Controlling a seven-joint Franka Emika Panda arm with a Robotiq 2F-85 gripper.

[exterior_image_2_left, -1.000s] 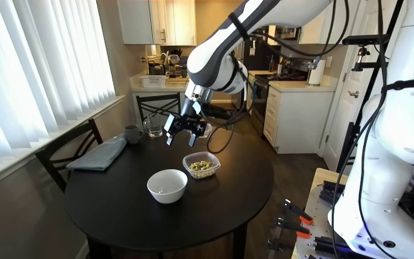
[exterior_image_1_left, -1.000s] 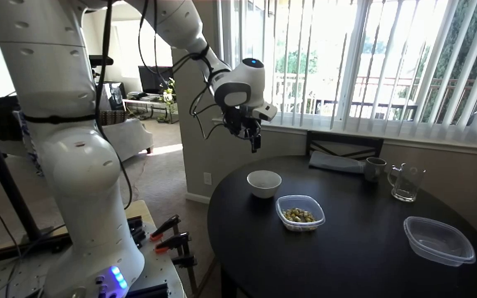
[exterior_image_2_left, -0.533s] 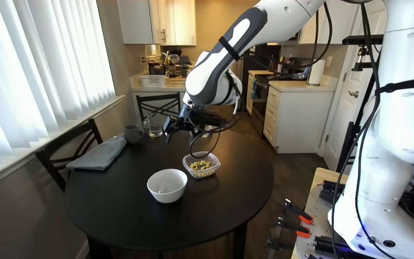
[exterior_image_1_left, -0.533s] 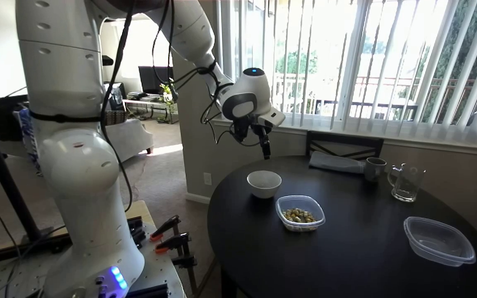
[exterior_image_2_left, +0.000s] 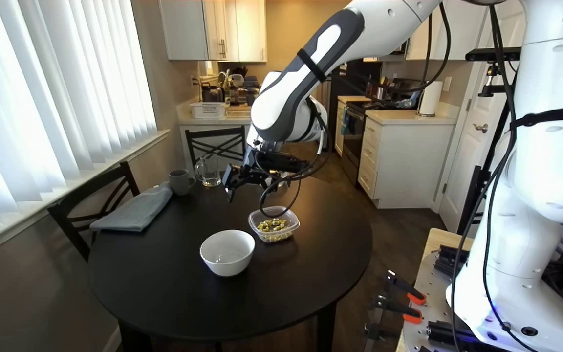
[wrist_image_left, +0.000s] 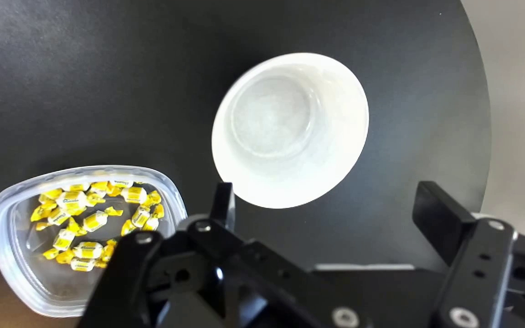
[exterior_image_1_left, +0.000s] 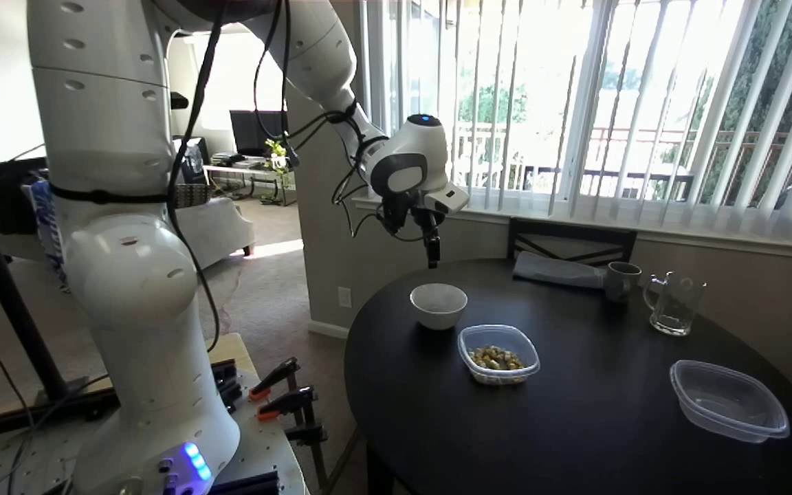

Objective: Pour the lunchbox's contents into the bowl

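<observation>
Wrist view, gripper [wrist_image_left: 328, 207]: seen from above, its two black fingers [wrist_image_left: 440, 218] spread wide, with the dark table [wrist_image_left: 130, 91] showing in the gap between them.
Wrist view, bowl [wrist_image_left: 310, 150]: round and white, just beyond the fingertips as seen here, its pale inside in plain sight.
Wrist view, lunchbox [wrist_image_left: 5, 232]: clear plastic, open-topped, to the picture's left of the gripper and partly hidden by it; apart from the bowl.
Wrist view, candies [wrist_image_left: 95, 222]: wrapped in yellow and white with twisted ends, scattered over the lunchbox floor.
In an exterior view, gripper [exterior_image_1_left: 432, 263]: pointing down at the end of a white robot arm [exterior_image_1_left: 121, 172], raised clear of the bowl below it in the picture; how far the fingers are parted cannot be told from this side.
In an exterior view, lunchbox [exterior_image_1_left: 506, 375]: on the table near the bowl, farther from the gripper, candies inside.
In an exterior view, well apart from the gripper: a folded cloth [exterior_image_1_left: 559, 269], a gray mug [exterior_image_1_left: 621, 282], a glass mug [exterior_image_1_left: 674, 309] and a larger clear container [exterior_image_1_left: 729, 419].
In an exterior view, gripper [exterior_image_2_left: 248, 189]: in the air over the table, seen past the bowl [exterior_image_2_left: 227, 266], which stands upright nearer this camera.
In an exterior view, lunchbox [exterior_image_2_left: 257, 229]: upright on the table, lower than the gripper, near the bowl, a hanging black cable [exterior_image_2_left: 261, 204] crossing its rim in the picture.
</observation>
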